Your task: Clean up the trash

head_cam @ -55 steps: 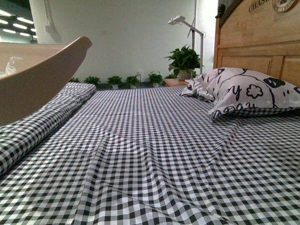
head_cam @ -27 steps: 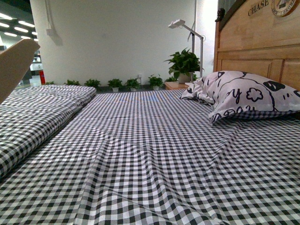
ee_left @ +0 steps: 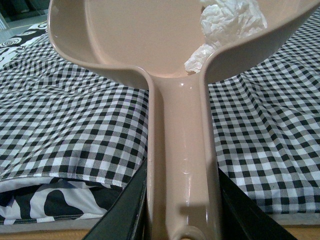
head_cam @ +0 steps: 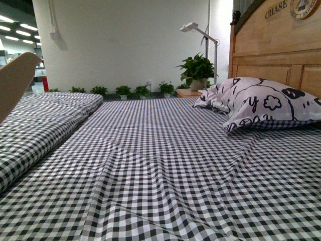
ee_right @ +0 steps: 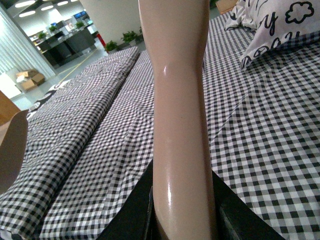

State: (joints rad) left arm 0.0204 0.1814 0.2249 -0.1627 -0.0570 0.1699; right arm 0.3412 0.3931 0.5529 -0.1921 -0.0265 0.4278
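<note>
The trash [ee_left: 231, 21], a crumpled wad of white tissue, lies inside the beige dustpan [ee_left: 145, 35] against its side wall near the handle. My left gripper [ee_left: 182, 212] is shut on the dustpan's handle, with a black finger [ee_left: 131, 210] on either side. In the front view only a corner of the dustpan [head_cam: 15, 80] shows, held up at the far left edge. My right gripper [ee_right: 182, 212] is shut on the beige brush handle [ee_right: 180, 100], which stands up over the bed. The brush head is out of view.
A black-and-white checked sheet [head_cam: 160, 165] covers the bed. A folded checked quilt [head_cam: 45, 120] lies along the left. A patterned pillow [head_cam: 266, 100] rests against the wooden headboard [head_cam: 276, 45] at the right. Plants [head_cam: 196, 65] and a lamp [head_cam: 193, 25] stand behind.
The dustpan has swung left out of the front view; earlier it filled the upper left, now only its corner shows. The bed and pillow are unchanged.
</note>
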